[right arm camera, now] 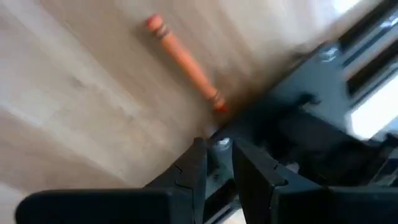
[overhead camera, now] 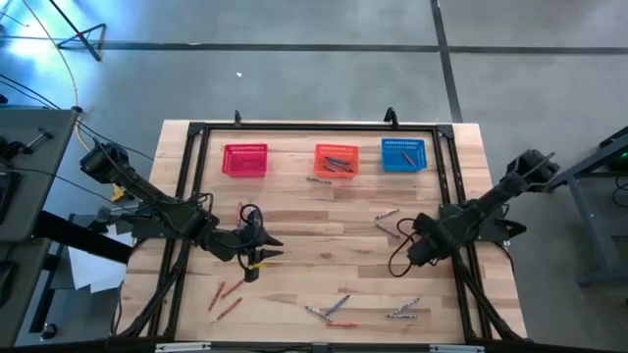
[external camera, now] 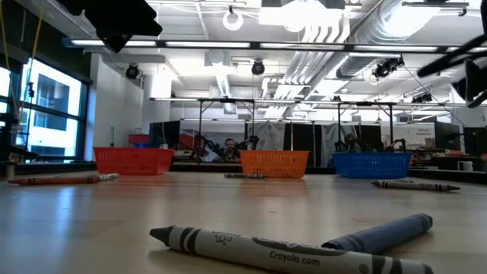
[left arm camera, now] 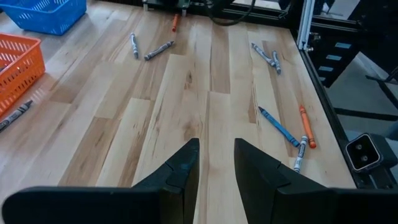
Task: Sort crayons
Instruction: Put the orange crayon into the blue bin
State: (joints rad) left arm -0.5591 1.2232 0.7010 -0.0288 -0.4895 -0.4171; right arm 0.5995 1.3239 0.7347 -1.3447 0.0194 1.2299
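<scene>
You see thin paper-wrapped crayons (overhead camera: 339,310), grey, blue and red-orange, scattered over the wooden worktop (overhead camera: 324,221); a few lie in the orange basket (overhead camera: 336,159), between the red basket (overhead camera: 245,160) and the blue basket (overhead camera: 403,155). The left gripper (left arm camera: 216,163) sits at the worktop's left-centre, jaws parted and empty, the crayons well ahead of them. The right gripper (right arm camera: 214,163) sits by the right frame rail, jaws slightly parted, holding nothing; one orange crayon (right arm camera: 184,60) lies just beyond them.
</scene>
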